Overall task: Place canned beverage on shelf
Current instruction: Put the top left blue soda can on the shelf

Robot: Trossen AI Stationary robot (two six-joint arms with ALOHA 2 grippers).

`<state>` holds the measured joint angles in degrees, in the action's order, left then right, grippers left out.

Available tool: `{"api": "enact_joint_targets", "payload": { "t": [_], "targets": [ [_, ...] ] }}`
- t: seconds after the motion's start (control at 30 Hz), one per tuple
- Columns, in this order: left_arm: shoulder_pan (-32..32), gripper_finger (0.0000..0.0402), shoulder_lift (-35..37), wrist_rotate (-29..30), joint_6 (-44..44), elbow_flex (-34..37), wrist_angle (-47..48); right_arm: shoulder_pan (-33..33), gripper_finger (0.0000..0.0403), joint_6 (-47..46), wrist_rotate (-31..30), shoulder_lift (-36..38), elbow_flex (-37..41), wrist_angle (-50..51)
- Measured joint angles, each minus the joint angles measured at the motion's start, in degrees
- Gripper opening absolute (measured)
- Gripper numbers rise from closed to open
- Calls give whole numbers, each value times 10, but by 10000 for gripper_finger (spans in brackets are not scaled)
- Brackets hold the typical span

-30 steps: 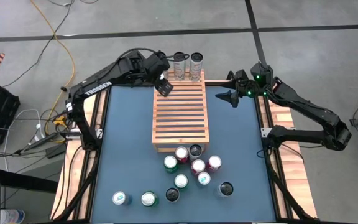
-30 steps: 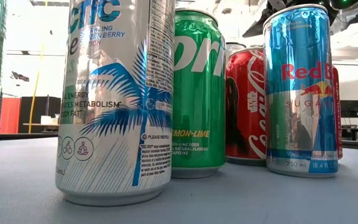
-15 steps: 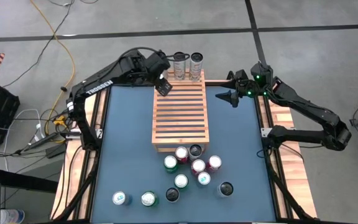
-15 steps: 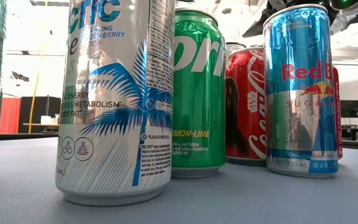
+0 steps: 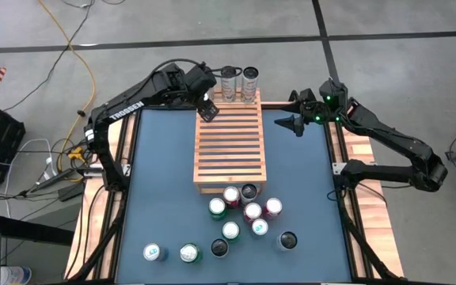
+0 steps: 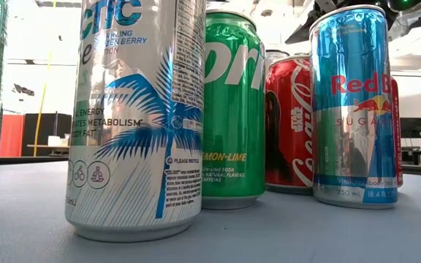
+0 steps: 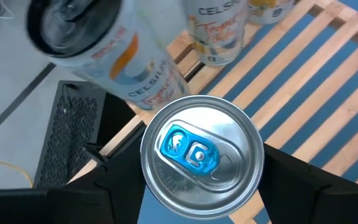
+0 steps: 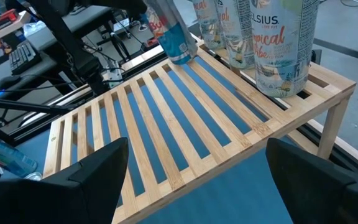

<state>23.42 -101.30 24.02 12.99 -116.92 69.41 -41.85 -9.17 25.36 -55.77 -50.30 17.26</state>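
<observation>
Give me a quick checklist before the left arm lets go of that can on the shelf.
1. Can in the left hand: ok. The blue-tabbed can sits between its fingers.
2. Can over the shelf: ok. It is at the far left corner, beside the three Celsius cans.
3. Can standing upright: not ok. In the right wrist view it leans.
4. Base resting on the slats: cannot tell.
5. Gap to the nearest Celsius can: cannot tell, looks tight.
6. Right hand out of the way: ok. It is open, off the shelf's right side, holding nothing.
</observation>
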Motion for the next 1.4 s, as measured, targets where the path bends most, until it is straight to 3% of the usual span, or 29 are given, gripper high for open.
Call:
{"api": "enact_joint_targets", "payload": {
  "t": [0.57,0.9,1.2,1.4],
  "targets": [
    [0,250,0,-8,-33,0,0,0,363,0,0,0,0,0],
    [1,288,1,-4,-50,-1,-14,0,363,0,0,0,0,0],
    [1,293,1,7,-57,-1,-17,0,363,1,1,0,0,0],
    [-1,293,2,8,-64,-32,12,0,363,1,2,0,0,2]
  ]
}}
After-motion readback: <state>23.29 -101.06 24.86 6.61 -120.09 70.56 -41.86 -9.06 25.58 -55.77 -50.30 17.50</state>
